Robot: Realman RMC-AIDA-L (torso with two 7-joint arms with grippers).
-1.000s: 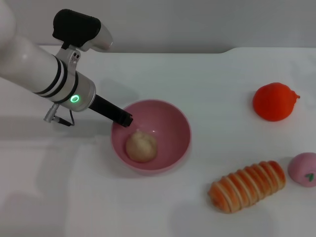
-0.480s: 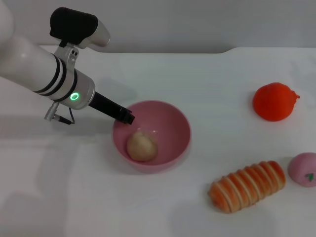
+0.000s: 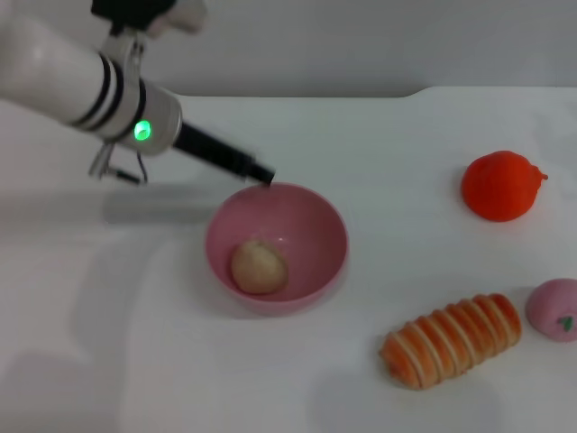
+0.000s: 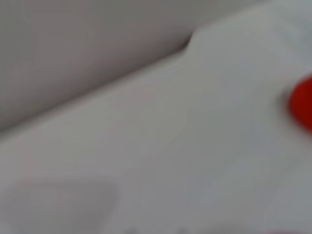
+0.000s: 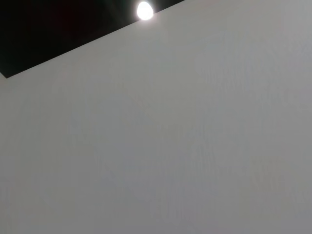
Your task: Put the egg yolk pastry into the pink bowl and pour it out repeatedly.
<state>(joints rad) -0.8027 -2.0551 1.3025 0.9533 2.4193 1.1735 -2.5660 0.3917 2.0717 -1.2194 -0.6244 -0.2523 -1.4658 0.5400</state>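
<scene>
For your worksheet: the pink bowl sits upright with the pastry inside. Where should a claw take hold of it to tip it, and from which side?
Pinch the pink bowl by its thin rim, one finger inside and one outside; the smooth round wall offers no other hold. Coming from the far-left side probably suits best: the left claw is there, and the egg yolk pastry lies toward the near-left.

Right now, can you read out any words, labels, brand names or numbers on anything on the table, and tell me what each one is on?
No readable text in any view.
pink bowl: plain, unmarked.
egg yolk pastry: no label.
pink bun: a green mark, not lettering.
left arm: a green light, no writing visible.
</scene>
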